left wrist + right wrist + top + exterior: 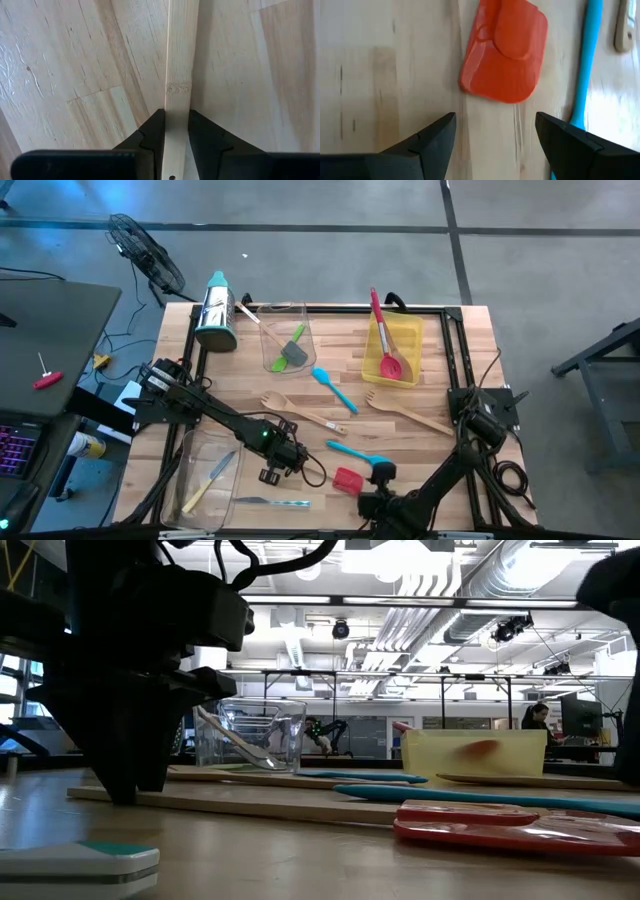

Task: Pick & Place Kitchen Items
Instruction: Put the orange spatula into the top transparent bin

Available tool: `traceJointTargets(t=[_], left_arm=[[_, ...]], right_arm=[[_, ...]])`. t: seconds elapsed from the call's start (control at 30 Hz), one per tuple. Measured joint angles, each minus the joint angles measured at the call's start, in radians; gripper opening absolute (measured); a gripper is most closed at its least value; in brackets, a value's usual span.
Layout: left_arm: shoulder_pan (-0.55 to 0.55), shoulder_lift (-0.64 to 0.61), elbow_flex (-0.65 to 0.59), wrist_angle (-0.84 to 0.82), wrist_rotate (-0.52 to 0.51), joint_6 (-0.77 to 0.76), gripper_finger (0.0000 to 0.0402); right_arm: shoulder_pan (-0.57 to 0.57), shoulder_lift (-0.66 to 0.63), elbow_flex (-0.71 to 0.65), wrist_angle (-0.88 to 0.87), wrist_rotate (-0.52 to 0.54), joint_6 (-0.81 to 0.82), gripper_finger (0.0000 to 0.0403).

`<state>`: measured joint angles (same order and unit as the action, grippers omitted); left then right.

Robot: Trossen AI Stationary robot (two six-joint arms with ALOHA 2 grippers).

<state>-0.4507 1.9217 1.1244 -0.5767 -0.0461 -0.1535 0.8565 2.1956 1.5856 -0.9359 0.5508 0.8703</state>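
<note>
The table (pixel 430 365) is spread with utensils. A clear bin (pixel 205 470) at the left front holds a pale utensil, a second clear bin (pixel 283 330) at the back holds a green spatula (pixel 289 350), and a yellow bin (pixel 393 348) holds a red spatula (pixel 382 335). A grater (pixel 215 312) lies at the back left. A wooden spoon (pixel 300 412) and a wooden fork (pixel 405 412) lie mid-table, with a blue spatula (pixel 333 387) between them and the bins.

The step in hand is judged to be a pick: the left gripper (pixel 283 460) is set down at the handle end of a red scraper, near the front. In the left wrist view the pale handle (pixel 178 75) is seen running between the two dark fingers (pixel 150 137), which are pressed against both of its sides, so the scraper is pinched while it is flat on the wood. A straight lift is called for next, then a carry to a bin; which bin cannot be told.

The right gripper (pixel 372 502) is held at the front edge, jaws spread wide and empty, just short of the red scraper (pixel 504 50), with a second blue spatula (pixel 585 60) beside it.
</note>
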Motion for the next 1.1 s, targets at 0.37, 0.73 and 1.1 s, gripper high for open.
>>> traceJointTargets(t=[0.37, 0.73, 1.1], left_arm=[[0.0, 0.0, 0.0, 0.002, 0.002, 0.0, 0.0074], [0.0, 0.0, -0.001, 0.002, 0.003, -0.007, 0.0074], [0.0, 0.0, -0.001, 0.002, 0.005, -0.005, 0.0074]], right_arm=[[-0.034, 0.002, 0.001, 0.079, -0.003, -0.346, 0.0265], [-0.085, -0.004, -0.049, 0.131, -0.1, -0.488, 0.0265], [-0.107, -0.009, -0.114, 0.185, -0.03, -0.822, 0.0265]])
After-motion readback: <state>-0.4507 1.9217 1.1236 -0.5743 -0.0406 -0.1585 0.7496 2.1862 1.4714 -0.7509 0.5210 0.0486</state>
